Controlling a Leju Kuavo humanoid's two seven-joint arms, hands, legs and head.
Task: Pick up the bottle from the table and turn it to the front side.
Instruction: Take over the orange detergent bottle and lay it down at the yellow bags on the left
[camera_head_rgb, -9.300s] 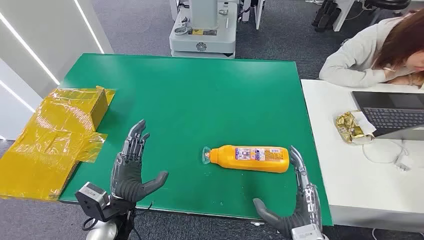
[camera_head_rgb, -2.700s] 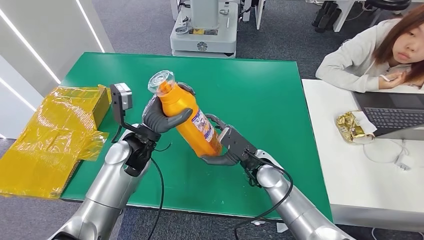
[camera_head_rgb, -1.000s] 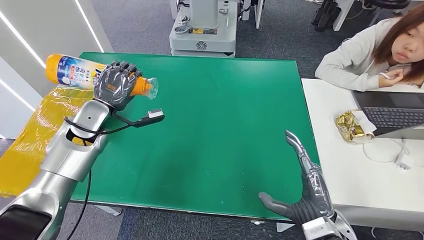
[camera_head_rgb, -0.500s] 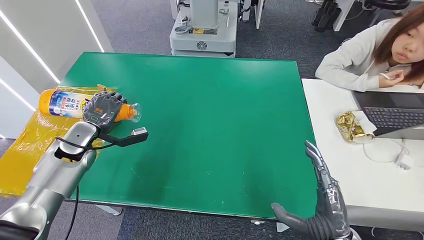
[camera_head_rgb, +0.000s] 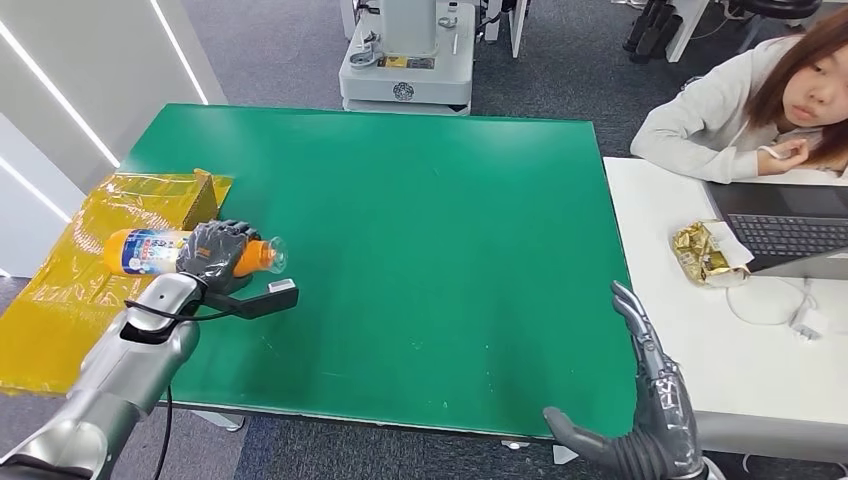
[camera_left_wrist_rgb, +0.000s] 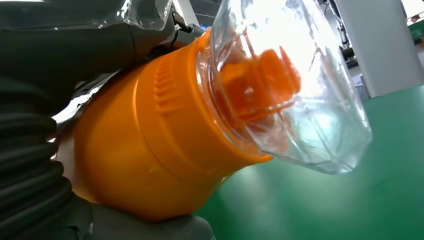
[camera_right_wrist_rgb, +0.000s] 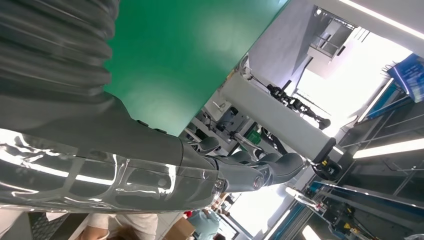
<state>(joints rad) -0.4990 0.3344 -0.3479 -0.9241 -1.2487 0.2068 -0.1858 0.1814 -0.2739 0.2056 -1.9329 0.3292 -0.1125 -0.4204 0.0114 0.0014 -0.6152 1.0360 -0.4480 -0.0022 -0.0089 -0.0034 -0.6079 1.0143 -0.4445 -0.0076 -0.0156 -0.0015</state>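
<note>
Fingers of my left hand (camera_head_rgb: 218, 256) wrap the orange bottle (camera_head_rgb: 160, 251), held sideways above the green table's (camera_head_rgb: 420, 230) left end, label up, probably front. Pickup and turning look done; release remains. My right hand (camera_head_rgb: 655, 420) hangs open, empty.

A green bench (camera_head_rgb: 420, 230) stretches ahead of the right hand (camera_head_rgb: 655, 420), with a flattened sheet of yellow wrapping (camera_head_rgb: 60, 290) and a small yellow box (camera_head_rgb: 190, 205) lying on its left end. Just outward of that hand stands a white desk (camera_head_rgb: 680, 330), where a seated person in a pale grey top (camera_head_rgb: 720, 110) leans beside an open laptop (camera_head_rgb: 785, 235), a crumpled gold packet (camera_head_rgb: 705, 255) and a white cable (camera_head_rgb: 770, 300). A white machine base (camera_head_rgb: 405, 70) sits on grey carpet beyond.
</note>
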